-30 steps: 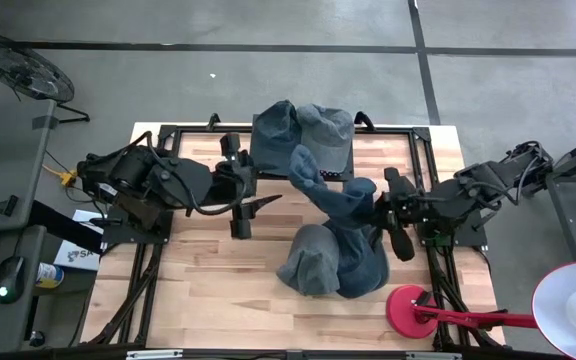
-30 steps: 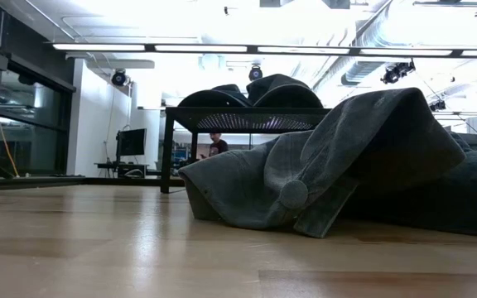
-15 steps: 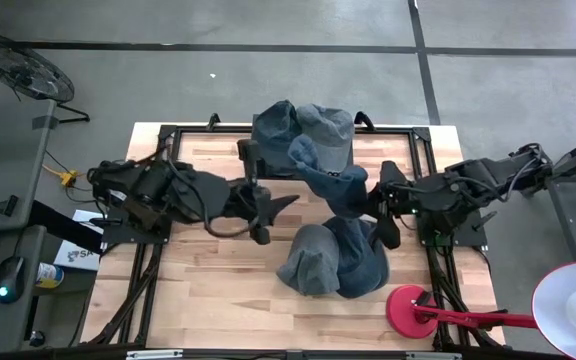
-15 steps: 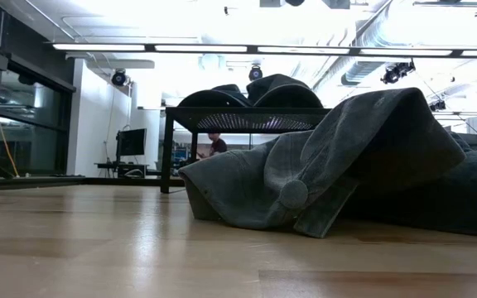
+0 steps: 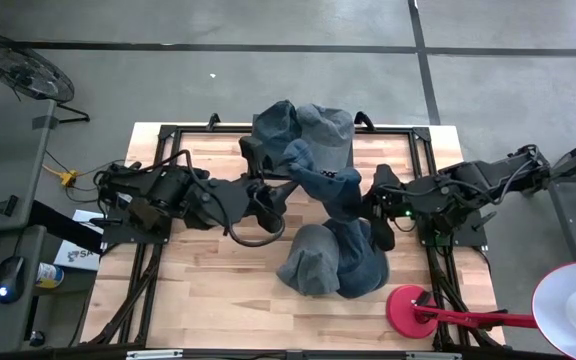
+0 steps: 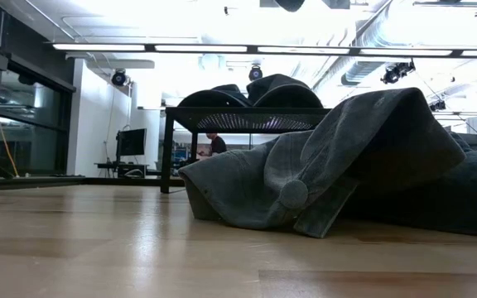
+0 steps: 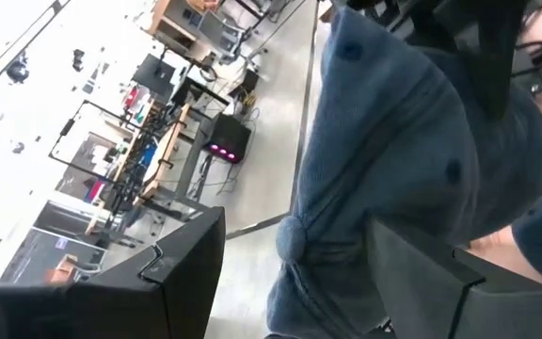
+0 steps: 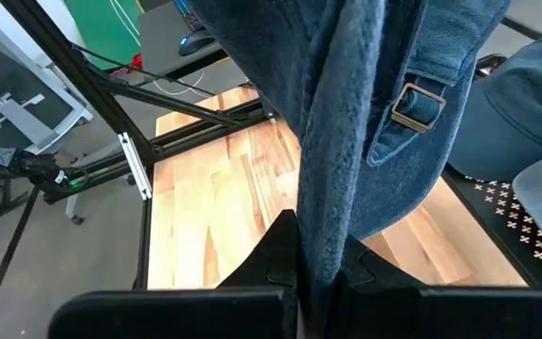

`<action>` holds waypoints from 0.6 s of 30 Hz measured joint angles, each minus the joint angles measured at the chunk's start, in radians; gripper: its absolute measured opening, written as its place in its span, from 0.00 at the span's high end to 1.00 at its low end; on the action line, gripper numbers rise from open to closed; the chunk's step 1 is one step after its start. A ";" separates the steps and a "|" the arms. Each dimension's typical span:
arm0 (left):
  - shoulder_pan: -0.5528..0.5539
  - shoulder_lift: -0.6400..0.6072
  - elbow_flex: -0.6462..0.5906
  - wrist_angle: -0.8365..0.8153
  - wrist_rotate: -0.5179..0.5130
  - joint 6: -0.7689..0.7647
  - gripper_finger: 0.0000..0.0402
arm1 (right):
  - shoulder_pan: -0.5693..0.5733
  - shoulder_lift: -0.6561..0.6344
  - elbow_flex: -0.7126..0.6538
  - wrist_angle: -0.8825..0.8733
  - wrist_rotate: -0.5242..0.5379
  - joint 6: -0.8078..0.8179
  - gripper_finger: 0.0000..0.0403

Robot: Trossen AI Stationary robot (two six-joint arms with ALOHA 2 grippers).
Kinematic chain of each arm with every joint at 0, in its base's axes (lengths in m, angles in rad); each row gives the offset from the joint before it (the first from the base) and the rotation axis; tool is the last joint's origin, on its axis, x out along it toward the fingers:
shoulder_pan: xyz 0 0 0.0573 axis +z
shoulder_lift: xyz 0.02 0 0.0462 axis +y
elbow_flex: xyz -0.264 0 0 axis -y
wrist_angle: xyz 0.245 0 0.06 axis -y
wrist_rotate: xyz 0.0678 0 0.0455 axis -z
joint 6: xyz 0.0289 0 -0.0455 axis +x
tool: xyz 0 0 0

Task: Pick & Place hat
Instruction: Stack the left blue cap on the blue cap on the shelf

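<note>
A blue denim hat (image 5: 323, 180) hangs in the air over the table's middle, held by my right gripper (image 5: 370, 207), which is shut on it. The right wrist view shows its back strap and buckle (image 8: 412, 102). My left gripper (image 5: 282, 191) is open beside the hat's left side. In the left wrist view its fingers (image 7: 294, 224) stand on either side of the hat's crown (image 7: 403, 151) with the top button (image 7: 293, 241); I cannot tell whether they touch. Two more hats (image 5: 333, 262) lie piled on the table, and others (image 5: 303, 128) rest on a black rack. My right gripper pinches a fold of the hat's rim (image 8: 320, 221) near the back strap between its two fingers, coming roughly level from the table's right side. The hat is lifted clear of the table and stretches away from the fingers toward the left arm.
The black mesh rack (image 5: 413, 140) stands along the far edge with hats on it. The pile of hats (image 6: 321, 178) fills the near-right middle of the table. A red lamp base (image 5: 408, 305) sits at the near right corner. Bare wood (image 5: 208, 285) lies at the near left.
My left gripper has moved toward the table's right and slightly toward the far edge, closing in on the held hat, and has turned about. My right gripper has carried the hat a little toward the left and far edge, away from the pile.
</note>
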 joint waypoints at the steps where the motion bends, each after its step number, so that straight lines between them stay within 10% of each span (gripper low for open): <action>1: 0.000 0.000 0.000 -0.012 0.000 0.000 0.39 | 0.000 0.000 0.000 0.001 -0.004 0.000 0.99; 18: -0.001 0.000 0.000 -0.073 0.024 -0.076 0.39 | 0.001 0.000 0.000 0.066 -0.050 -0.030 0.99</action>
